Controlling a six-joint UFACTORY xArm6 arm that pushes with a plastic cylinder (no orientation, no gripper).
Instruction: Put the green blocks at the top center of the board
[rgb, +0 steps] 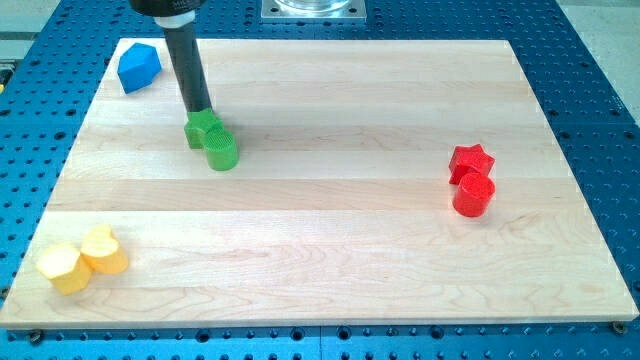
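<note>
Laboratory robot bench. A pale wooden board (330, 210) lies flat on a blue metal table (590, 110) drilled with a regular grid of holes — the kind of plate used for bolting down test equipment. At the far edge, a grey metal mount (313, 9) sits on the plate. A dark rod (186, 60) descends from above at far left, and small coloured blocks — blue (139, 67), green (213, 138), red (472, 180), yellow (82, 258) — lie scattered as test objects. No household or shop furnishings appear.
</note>
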